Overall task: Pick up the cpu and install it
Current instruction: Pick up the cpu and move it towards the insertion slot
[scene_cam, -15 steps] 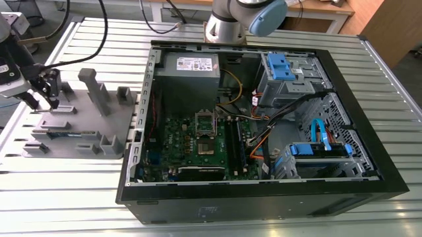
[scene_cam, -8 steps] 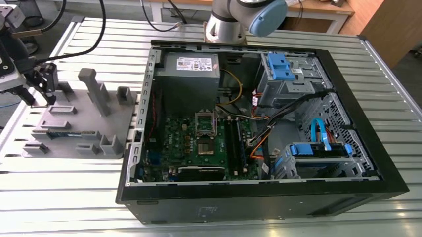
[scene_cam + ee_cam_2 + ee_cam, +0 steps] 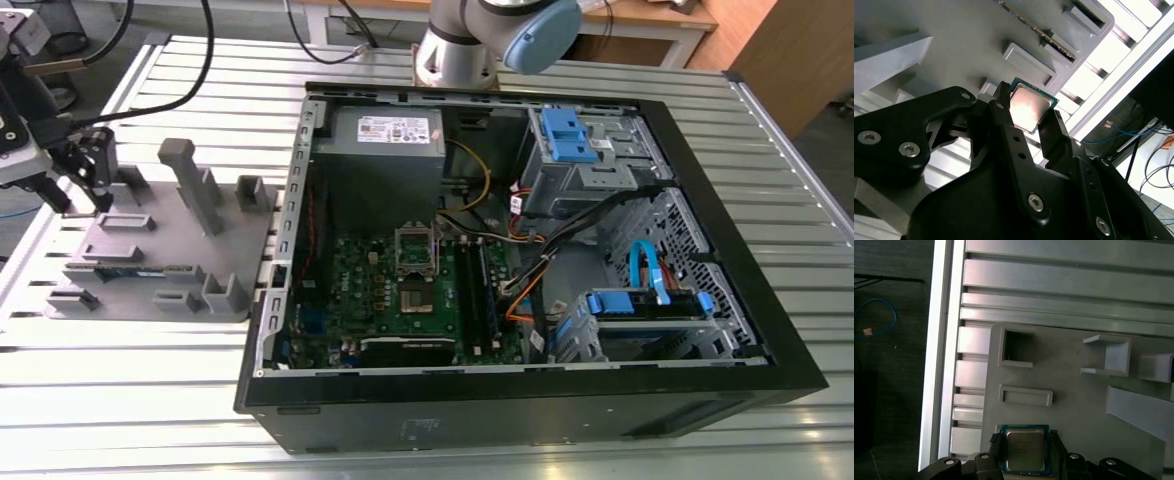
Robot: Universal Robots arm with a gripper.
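Note:
In both wrist views the cpu, a small square chip with a dull silvery top and a green rim, sits between my two black fingers. The finger on each side lies against its edge, so my gripper is shut on it. Below it lies the grey block tray. At the exterior view's left my gripper hangs over the far left part of that tray. The metal-framed socket sits on the green board inside the open computer case.
Upright grey posts and pockets rise from the tray, and a thin green memory stick lies in it. The open black case holds cables, blue drive bays and a power supply. The slatted metal table ends close to the tray's left.

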